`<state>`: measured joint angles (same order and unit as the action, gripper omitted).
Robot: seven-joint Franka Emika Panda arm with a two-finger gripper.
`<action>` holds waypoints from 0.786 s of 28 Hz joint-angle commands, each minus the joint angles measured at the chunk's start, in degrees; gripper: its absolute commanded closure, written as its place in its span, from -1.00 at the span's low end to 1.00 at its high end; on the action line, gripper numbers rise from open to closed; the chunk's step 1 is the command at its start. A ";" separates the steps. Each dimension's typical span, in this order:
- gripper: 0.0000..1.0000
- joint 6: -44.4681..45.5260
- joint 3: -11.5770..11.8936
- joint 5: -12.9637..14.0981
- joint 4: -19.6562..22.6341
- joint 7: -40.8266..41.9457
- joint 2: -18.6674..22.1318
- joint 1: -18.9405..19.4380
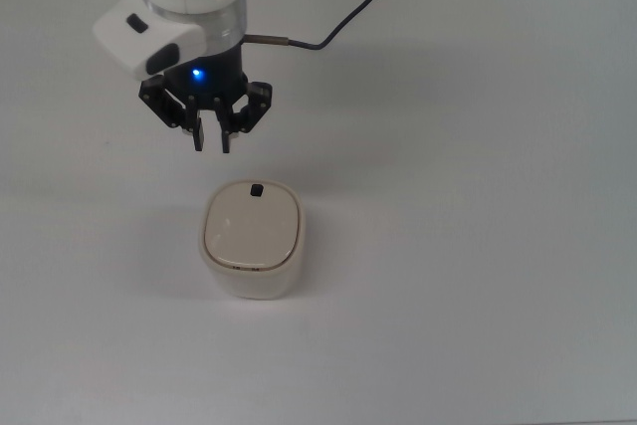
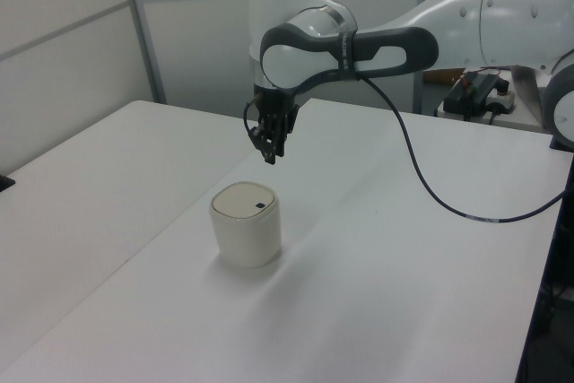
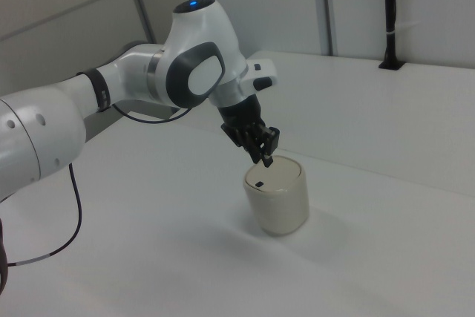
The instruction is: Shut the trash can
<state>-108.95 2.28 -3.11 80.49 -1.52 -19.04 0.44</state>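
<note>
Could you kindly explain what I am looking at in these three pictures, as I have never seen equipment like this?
This is one white robot arm with a black two-fingered hand at its tip. The three pictures show the same moment: one from above, two from opposite sides. On the white table stands a small cream-beige plastic trash can with a rounded-square shape. Its flat lid lies level and looks closed, with a tiny black knob near one edge. The hand hovers above the table beside the can, its fingers slightly apart, holding nothing. A dark cable runs from the arm.
</note>
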 commanded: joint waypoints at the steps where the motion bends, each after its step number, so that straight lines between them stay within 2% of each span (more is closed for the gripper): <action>1: -1.00 1.81 0.09 -1.29 1.25 1.35 1.38 0.88; 10: -1.00 2.16 -0.17 -0.85 1.25 1.35 1.38 1.06; 17: -1.00 5.85 -1.57 -0.85 1.25 1.78 1.47 1.85; 22: -1.00 5.85 -1.31 -0.76 1.16 2.66 1.91 1.59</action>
<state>-104.27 0.64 -3.57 80.54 -0.92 -18.90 2.12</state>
